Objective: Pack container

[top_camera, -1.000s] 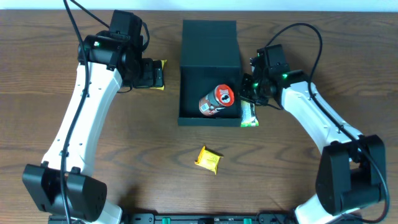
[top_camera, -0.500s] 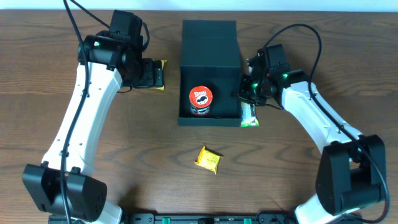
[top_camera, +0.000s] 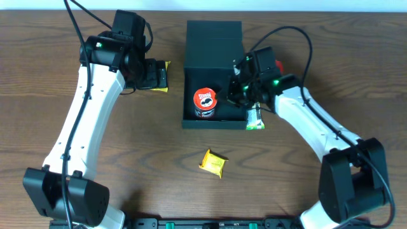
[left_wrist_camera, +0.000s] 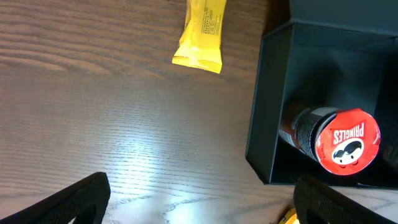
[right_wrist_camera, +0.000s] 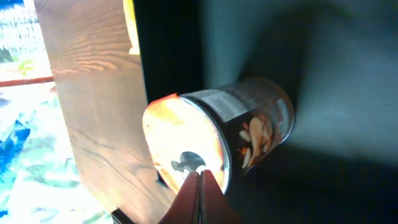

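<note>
Spanning the whole view, the brown wood-grain table (top_camera: 127, 159) carries the same items as a second ago, and the dark teal-black rectangular cardboard container (top_camera: 213, 123) has not shifted. It sits at the centre, open, with its hinged flap laid back on the far side.

The right arm has changed most. Half a second ago it stood outside the container's right wall; now it has swung inward, and its pincer (right_wrist_camera: 199, 179) reaches over that wall into the box. In the right wrist view the fingers meet in a point, closed on nothing, aimed at the can. The left arm has not moved. Its pincer (left_wrist_camera: 199, 202) is spread wide and empty above the table, left of the container.

The short red-lidded cylindrical Pringles can (top_camera: 205, 102) lay tipped toward the right wall a second ago. It now stands lid-up in the container's front left part, where it was half a second ago. One item therefore looks packed.

Four items remain outside: the green snack packet (top_camera: 254, 118) touching the right wall, the long yellow packet (left_wrist_camera: 202, 31) near the left arm, the small yellow wrapped snack (top_camera: 214, 163) in front, and a red item partly hidden behind the right arm. Judging by these, packing is well short of done, and the flap cannot close yet.
</note>
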Controlling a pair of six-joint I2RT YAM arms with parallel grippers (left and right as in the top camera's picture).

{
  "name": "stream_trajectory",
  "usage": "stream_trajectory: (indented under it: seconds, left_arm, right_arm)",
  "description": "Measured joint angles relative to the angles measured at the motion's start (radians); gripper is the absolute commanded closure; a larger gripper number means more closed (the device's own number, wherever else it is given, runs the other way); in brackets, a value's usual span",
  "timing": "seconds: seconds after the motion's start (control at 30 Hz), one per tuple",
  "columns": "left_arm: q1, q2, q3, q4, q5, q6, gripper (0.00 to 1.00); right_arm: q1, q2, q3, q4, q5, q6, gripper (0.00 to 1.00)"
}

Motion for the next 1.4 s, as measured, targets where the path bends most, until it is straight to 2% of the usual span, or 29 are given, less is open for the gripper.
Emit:
stream_trajectory:
  seconds: [1.17,1.4]
  left_arm:
    - [0.000,0.000,0.000,-0.002,0.000,0.000,0.05]
    - [0.000,0.000,0.000,-0.002,0.000,0.000,0.05]
  right_arm:
    - [0.012,0.022,0.003,-0.070,0.168,-0.001,0.99]
    - [0.012,0.022,0.003,-0.060,0.153,-0.002,0.98]
